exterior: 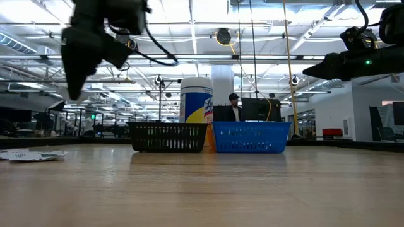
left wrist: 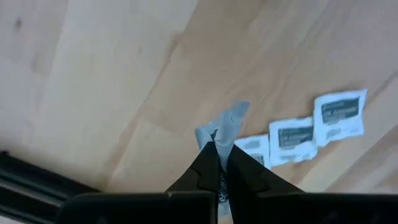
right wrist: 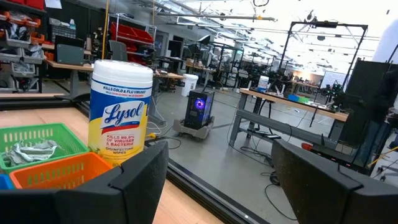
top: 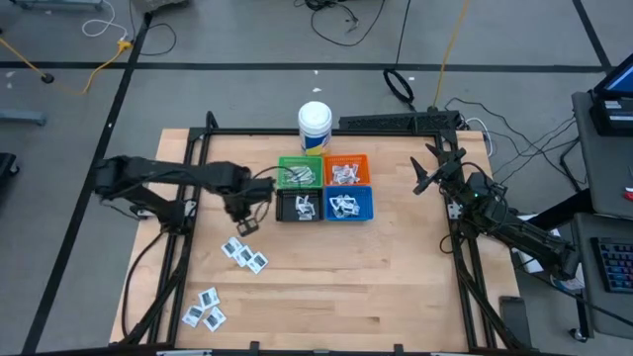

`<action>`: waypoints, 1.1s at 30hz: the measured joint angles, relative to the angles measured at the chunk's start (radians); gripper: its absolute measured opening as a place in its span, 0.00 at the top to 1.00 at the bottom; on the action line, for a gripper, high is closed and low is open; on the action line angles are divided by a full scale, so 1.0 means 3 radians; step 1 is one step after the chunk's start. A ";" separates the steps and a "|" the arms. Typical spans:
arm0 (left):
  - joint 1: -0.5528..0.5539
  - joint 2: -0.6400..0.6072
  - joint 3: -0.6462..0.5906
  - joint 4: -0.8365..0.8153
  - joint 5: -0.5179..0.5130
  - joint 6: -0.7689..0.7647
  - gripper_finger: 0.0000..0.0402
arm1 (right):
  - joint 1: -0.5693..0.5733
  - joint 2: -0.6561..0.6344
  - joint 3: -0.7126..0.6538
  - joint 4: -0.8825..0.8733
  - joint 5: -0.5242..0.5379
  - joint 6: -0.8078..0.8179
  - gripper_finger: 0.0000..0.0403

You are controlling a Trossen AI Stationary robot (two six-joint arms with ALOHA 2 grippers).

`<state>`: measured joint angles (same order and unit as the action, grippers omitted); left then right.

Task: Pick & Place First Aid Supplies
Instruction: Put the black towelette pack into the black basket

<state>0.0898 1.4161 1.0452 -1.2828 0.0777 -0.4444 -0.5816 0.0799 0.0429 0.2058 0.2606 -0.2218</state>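
Note:
My left gripper (top: pixel 244 219) hangs above the table just left of the black bin (top: pixel 300 205), pointing down, shut on one white packet (left wrist: pixel 226 124). Three more white packets (left wrist: pixel 292 138) lie flat on the wood below it; the high view shows them as a cluster (top: pixel 245 255), with a second cluster (top: pixel 205 309) near the front edge. My right gripper (right wrist: pixel 217 180) is held level and open at the table's right side (top: pixel 425 176), with nothing between its fingers. My left gripper pinches the white packet between its two fingertips (left wrist: pixel 208 163), coming from above and pointing down. The packet's free end (left wrist: pixel 231 117) sticks out past the tips, bent and crumpled. It is lifted clear of the table.
Green (top: pixel 300 171), orange (top: pixel 347 170), black and blue (top: pixel 349 204) bins stand in a square at the table's middle back, each holding packets. A white tub (top: pixel 315 127) stands behind them. Bare wood lies in front of the bins and toward the right.

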 joint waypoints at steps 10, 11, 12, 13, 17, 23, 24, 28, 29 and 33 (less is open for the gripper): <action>0.0233 0.1139 0.1296 -0.0246 -0.0085 0.0469 0.98 | 0.0000 -0.0001 -0.0001 0.0000 0.0000 0.0000 0.31; 0.0252 0.1240 0.1454 -0.0268 -0.0085 0.0512 0.98 | 0.0000 0.0000 -0.0001 0.0000 0.0000 0.0000 0.31; 0.0270 0.1352 0.1618 -0.0300 -0.0084 0.0547 0.98 | 0.0000 -0.0001 -0.0001 0.0000 0.0000 0.0000 0.31; 0.0286 0.1457 0.1770 -0.0343 -0.0083 0.0583 0.98 | 0.0000 -0.0001 -0.0001 0.0000 -0.0001 0.0000 0.31; 0.0343 0.1857 0.2367 -0.0547 -0.0086 0.0729 0.98 | 0.0000 0.0000 -0.0001 0.0000 -0.0001 0.0000 0.31; 0.0378 0.2166 0.2899 -0.0747 -0.0114 0.0799 0.98 | 0.0000 0.0000 -0.0001 0.0000 0.0000 0.0000 0.31; 0.0378 0.2174 0.2905 -0.0738 -0.0146 0.0805 0.98 | 0.0000 0.0000 -0.0001 0.0000 0.0000 0.0000 0.31; 0.0375 0.2269 0.2906 -0.0703 -0.0219 0.0802 0.98 | 0.0000 -0.0001 -0.0001 0.0000 0.0000 0.0000 0.31; 0.0369 0.2314 0.2906 -0.0687 -0.0251 0.0785 0.98 | 0.0000 -0.0001 -0.0001 0.0000 -0.0001 0.0000 0.31; 0.0333 0.2510 0.2906 -0.0662 -0.0295 0.0763 0.98 | 0.0000 -0.0001 -0.0001 0.0000 0.0000 0.0000 0.31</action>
<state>0.1898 2.1691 1.9171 -1.4816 -0.0109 -0.2153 -0.5816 0.0796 0.0426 0.2058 0.2607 -0.2218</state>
